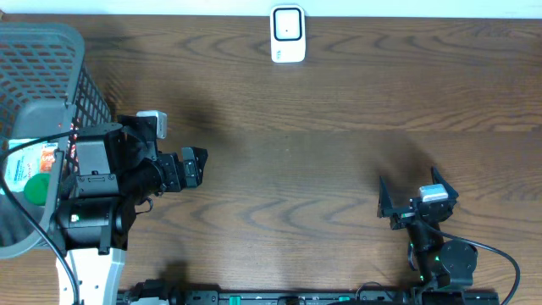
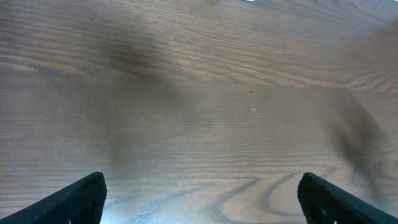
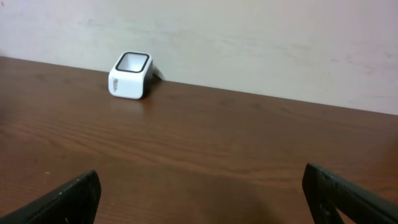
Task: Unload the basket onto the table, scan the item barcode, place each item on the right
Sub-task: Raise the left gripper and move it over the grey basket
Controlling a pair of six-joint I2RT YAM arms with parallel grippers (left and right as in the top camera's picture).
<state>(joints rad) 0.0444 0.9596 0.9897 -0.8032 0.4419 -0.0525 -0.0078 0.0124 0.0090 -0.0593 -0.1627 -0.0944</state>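
At the left edge of the table (image 1: 339, 169), I found the item (image 1: 24, 169) lying inside the grey mesh basket (image 1: 51, 42), partly covered by the left arm and its cable. What showed was a white printed face with some blue and orange and a round green part. I could find no barcode on it from the overhead view, nor tell whether it was a pouch or a carton.

Left gripper (image 1: 196, 166): jaws at full spread with nothing between them, held over bare wood just right of the basket. Its wrist view showed only table grain between the two fingertips.

Right gripper (image 1: 417, 200): likewise wide open and empty, raised over the near right part of the table, well apart from the item.

The scanner (image 1: 288, 35), a small white block with a dark window, stood at the far edge of the table, close to the wall (image 3: 249, 37).

Assessment: I judged the item light and probably thin-walled or soft, so liable to dent or fold under a hard pinch. A glossy printed skin could also slip. I would take it across its narrower sides, clear of the printed face, so that no finger covered the code. The basket wall and rim limited the approach, and a descent from above seemed the only clean line. The green part, if a cap, would be the stiffest hold, but I could not confirm that.
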